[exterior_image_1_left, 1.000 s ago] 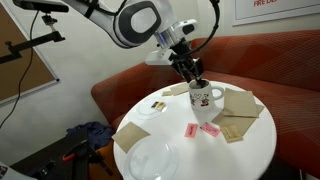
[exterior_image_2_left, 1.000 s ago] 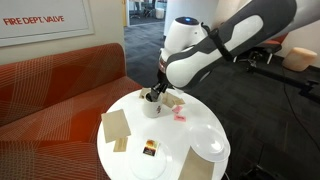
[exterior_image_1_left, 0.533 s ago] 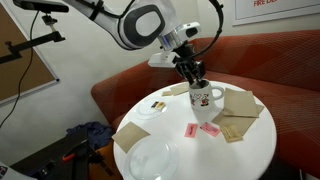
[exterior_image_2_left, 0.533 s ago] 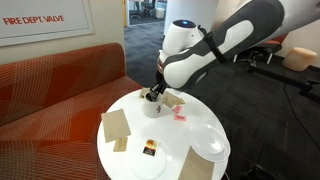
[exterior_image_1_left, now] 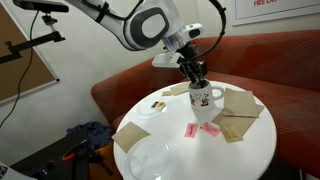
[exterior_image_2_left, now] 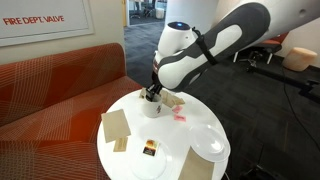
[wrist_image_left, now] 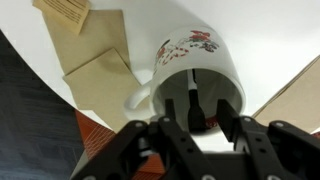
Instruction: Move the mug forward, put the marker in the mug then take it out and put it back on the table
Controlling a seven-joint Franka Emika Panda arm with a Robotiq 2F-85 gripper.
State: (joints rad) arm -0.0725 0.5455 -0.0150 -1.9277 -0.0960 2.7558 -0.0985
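Observation:
The white mug [exterior_image_1_left: 206,98] with the red-and-dark print stands on the round white table [exterior_image_1_left: 225,150]; it also shows in the other exterior view [exterior_image_2_left: 152,107] and in the wrist view [wrist_image_left: 196,60]. My gripper [exterior_image_1_left: 196,77] hangs straight over the mug's mouth, fingertips dipped in at the rim [exterior_image_2_left: 151,96]. In the wrist view the gripper [wrist_image_left: 195,112] is open. The black marker [wrist_image_left: 193,98] stands inside the mug between the two fingers, with a gap on each side. The marker is hidden in both exterior views.
Brown napkins [exterior_image_1_left: 240,102] [exterior_image_2_left: 116,125] lie around the mug. Pink packets [exterior_image_1_left: 209,130] lie in front of it. White plates [exterior_image_1_left: 152,158] [exterior_image_2_left: 211,141] sit on the table's left side. A red sofa [exterior_image_2_left: 60,75] curves behind the table.
The arm's upper body has shifted slightly sideways. The gripper stays over the mug's mouth and the mug has not moved.

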